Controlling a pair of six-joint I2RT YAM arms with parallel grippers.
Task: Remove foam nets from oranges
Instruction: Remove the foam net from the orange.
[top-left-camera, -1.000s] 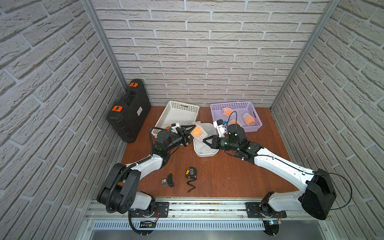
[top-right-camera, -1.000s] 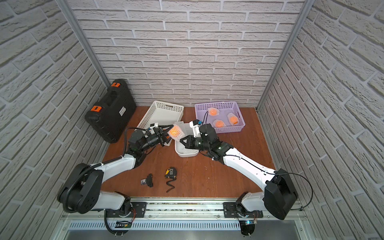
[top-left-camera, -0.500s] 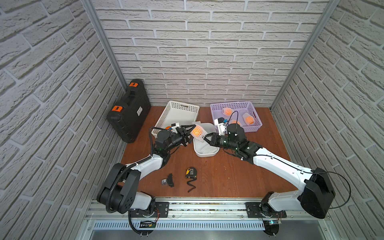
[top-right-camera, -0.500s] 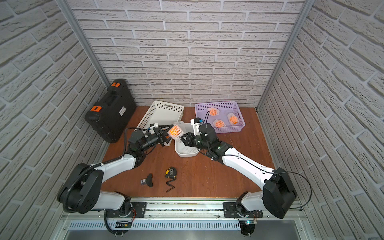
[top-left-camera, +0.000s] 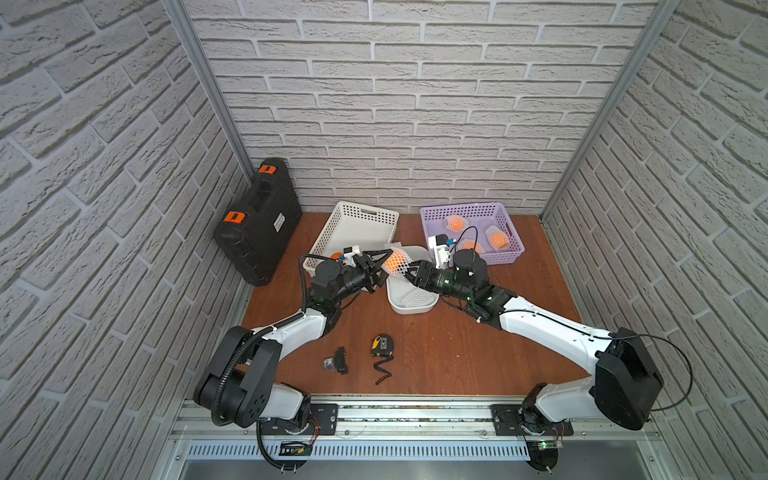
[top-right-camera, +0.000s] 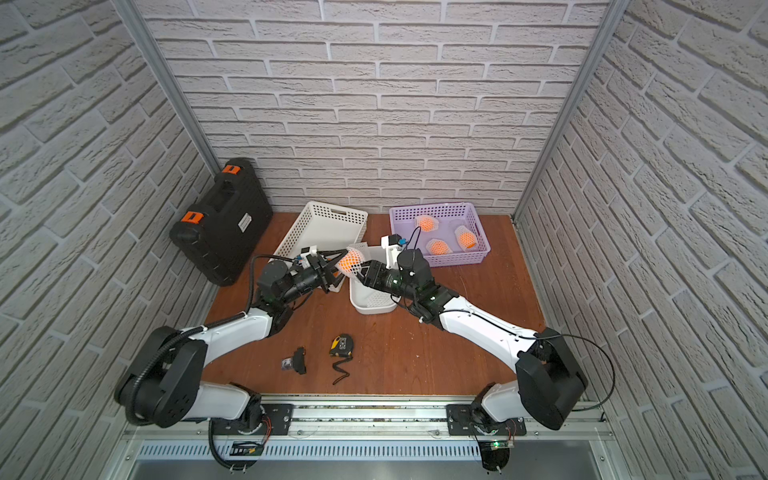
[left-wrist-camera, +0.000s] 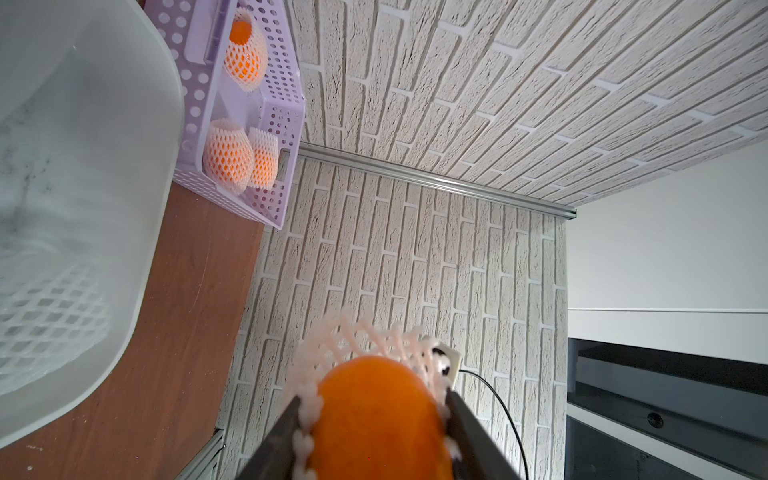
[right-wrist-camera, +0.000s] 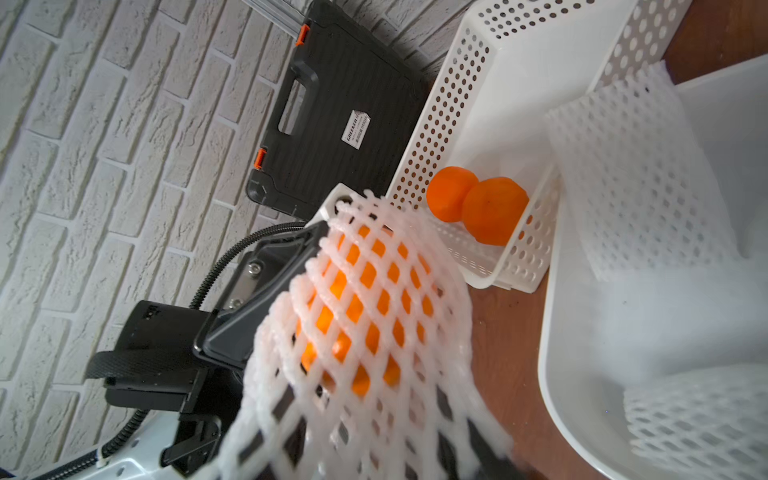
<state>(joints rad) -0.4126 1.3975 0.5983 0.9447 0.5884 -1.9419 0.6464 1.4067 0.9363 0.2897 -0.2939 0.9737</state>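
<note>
Clamping the orange (left-wrist-camera: 374, 415) between its two fingers, the left gripper (top-left-camera: 383, 268) is holding the fruit off the surface, above the far end of the white tub (top-left-camera: 415, 311). The foam net (right-wrist-camera: 374, 291) is covering the part of the orange that faces away from the left gripper and is trailing toward the right gripper (top-left-camera: 412, 274). The right gripper's jaws are standing apart, with the loose end of the net lying over and between them; no pinch on the mesh is showing.

The white tub is holding at least two empty nets (right-wrist-camera: 698, 415). The white perforated basket (top-left-camera: 355, 216), just beside the tub, is holding two bare oranges (right-wrist-camera: 478, 208), touching each other in its near corner. The purple basket (top-left-camera: 511, 249), behind the right wrist, is holding three netted oranges (top-left-camera: 496, 239), each lying apart from the others.

The brown wooden table (top-left-camera: 457, 353) is also carrying a yellow-and-black tape measure (top-left-camera: 382, 345) and, near it, a small black part (top-left-camera: 338, 361), both well apart from the containers. A black case (top-left-camera: 257, 232) with orange latches is leaning against the side wall. White brick-pattern walls (top-left-camera: 415, 104) are enclosing the table on three sides, and an aluminium rail (top-left-camera: 395, 415) is carrying both arm bases along the front edge.
</note>
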